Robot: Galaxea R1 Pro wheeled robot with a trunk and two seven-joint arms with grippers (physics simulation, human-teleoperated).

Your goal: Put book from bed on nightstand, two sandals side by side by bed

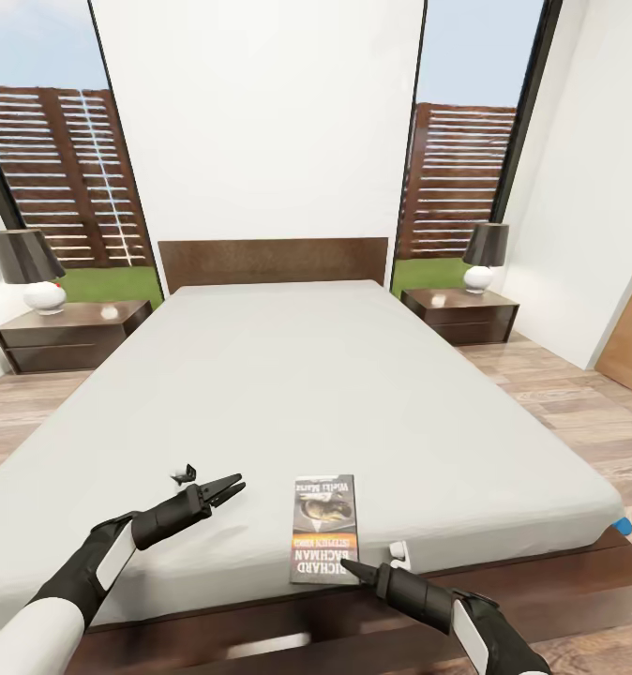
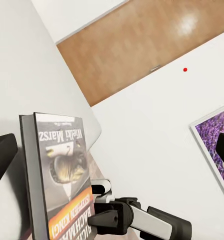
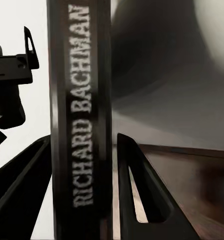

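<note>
The book (image 1: 324, 528) is above the bed's pale mattress (image 1: 335, 394), close to the foot edge and a little right of the middle, cover up. The right pincer (image 1: 353, 566) is at the book's near edge; in the right wrist view the spine (image 3: 82, 120) stands between its two fingers (image 3: 141, 200), which flank it with a narrow gap on one side, though the close, dark view makes contact hard to judge, so whether the pincer has clamped the book can't be told. The left pincer (image 1: 224, 488) hovers over the mattress just left of the book, its fingers spread wide and holding nothing. The step in hand is picking up the book. The next move calls for carrying it along the bed to one of the nightstands; the right one (image 1: 459, 317) and the left one (image 1: 70, 336) each have bare tabletop beside a lamp (image 1: 485, 255). A bit of bright blue (image 1: 621, 522) shows at the bed's right foot corner, perhaps a sandal.
</note>
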